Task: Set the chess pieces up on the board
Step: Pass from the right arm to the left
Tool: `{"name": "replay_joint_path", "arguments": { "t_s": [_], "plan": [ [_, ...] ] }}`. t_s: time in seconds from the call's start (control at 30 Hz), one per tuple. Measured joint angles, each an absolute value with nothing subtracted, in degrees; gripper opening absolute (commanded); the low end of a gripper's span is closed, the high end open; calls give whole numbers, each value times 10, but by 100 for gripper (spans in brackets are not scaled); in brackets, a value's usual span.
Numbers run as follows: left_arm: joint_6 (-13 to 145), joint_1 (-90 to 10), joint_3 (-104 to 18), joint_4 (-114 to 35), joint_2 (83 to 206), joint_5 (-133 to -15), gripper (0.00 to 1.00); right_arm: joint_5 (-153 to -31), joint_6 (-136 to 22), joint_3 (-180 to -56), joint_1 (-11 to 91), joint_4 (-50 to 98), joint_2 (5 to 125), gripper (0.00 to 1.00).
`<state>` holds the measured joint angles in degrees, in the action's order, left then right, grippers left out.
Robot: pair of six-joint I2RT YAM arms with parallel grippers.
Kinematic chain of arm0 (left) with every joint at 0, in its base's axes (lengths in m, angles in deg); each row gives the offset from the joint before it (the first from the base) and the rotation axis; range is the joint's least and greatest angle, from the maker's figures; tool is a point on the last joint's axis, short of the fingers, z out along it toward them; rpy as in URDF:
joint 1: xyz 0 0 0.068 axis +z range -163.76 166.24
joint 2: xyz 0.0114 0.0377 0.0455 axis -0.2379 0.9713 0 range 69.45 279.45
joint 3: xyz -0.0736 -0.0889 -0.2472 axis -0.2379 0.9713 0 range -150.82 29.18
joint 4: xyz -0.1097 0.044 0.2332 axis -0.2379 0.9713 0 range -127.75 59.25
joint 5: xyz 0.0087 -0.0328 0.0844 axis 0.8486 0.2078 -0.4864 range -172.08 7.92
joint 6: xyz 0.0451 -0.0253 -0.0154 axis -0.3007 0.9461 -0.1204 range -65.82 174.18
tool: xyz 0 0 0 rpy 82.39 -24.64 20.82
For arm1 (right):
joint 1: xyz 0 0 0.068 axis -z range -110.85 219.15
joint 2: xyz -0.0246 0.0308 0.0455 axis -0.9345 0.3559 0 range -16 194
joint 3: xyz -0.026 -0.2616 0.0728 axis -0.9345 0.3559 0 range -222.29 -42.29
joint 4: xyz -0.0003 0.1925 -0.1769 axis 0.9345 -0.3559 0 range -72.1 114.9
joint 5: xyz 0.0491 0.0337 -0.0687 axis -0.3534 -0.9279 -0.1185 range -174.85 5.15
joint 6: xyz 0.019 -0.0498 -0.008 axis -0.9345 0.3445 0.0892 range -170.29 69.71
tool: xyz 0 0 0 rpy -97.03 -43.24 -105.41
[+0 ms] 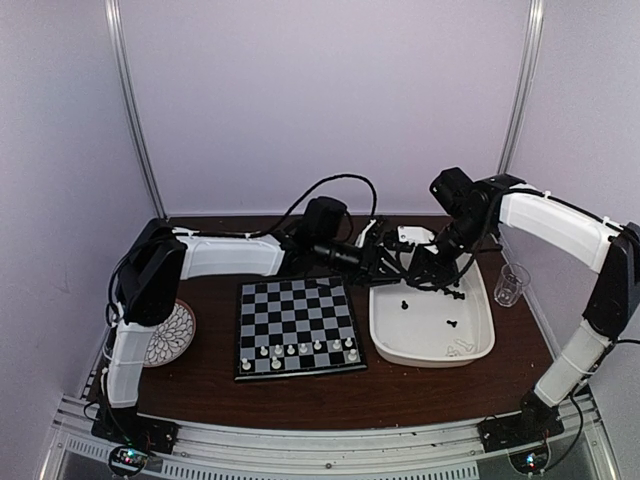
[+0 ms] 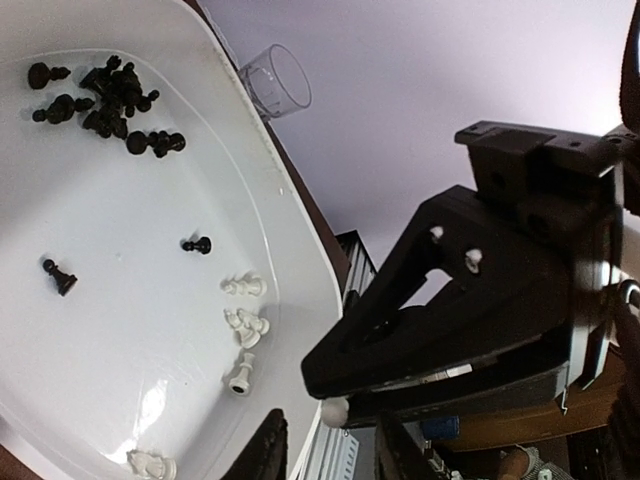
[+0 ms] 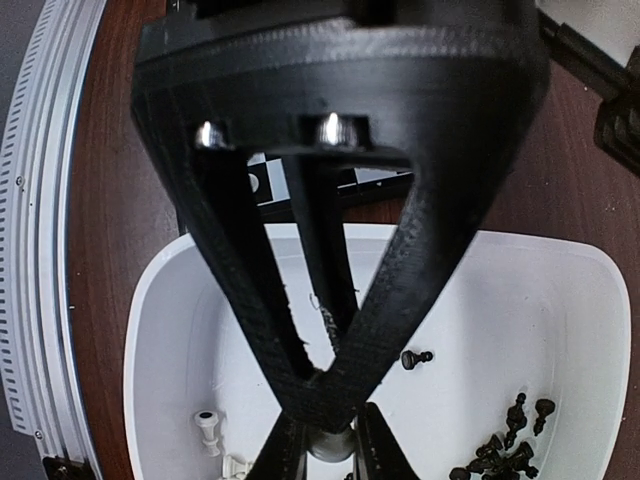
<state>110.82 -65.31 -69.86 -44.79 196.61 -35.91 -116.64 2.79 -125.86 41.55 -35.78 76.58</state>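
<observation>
left tool [image 2: 330, 455] tips cropped, chess piece [image 3: 330, 445] half hidden

Board [image 1: 295, 310] left of tray [image 1: 425, 345], chess pieces [image 1: 317, 346] in each; cup [image 1: 511, 285] apparently right of tray.

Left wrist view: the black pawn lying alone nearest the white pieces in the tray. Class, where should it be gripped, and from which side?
Take the black pawn across its narrow waist, probably straight down from above. It lies on its side in the white tray, with bare floor around it, so the fingers have room on both sides.
</observation>
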Motion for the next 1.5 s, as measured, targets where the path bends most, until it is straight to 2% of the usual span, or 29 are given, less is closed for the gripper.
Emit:
{"name": "replay_joint_path", "arguments": {
  "t_s": [0.77,0.83,0.9,1.07,1.33,1.5],
  "plan": [
    [1125,-653,-717,-454,1982,-328,9,-1168,21,-1267,411,-363,765,17],
    [1125,-652,-718,-455,1983,-326,8,-1167,20,-1267,411,-364,765,19],
    [1123,-652,-719,-453,1984,-325,7,-1166,18,-1267,411,-364,765,30],
    [1088,-652,-734,-427,1984,-330,7,-1163,10,-1267,421,-363,765,43],
    [941,-647,-750,-249,1971,-402,6,-1173,17,-1227,525,-380,726,50],
    [830,-646,-728,-95,1893,-502,5,-1176,6,-1183,539,-364,707,51]
  ]
}}
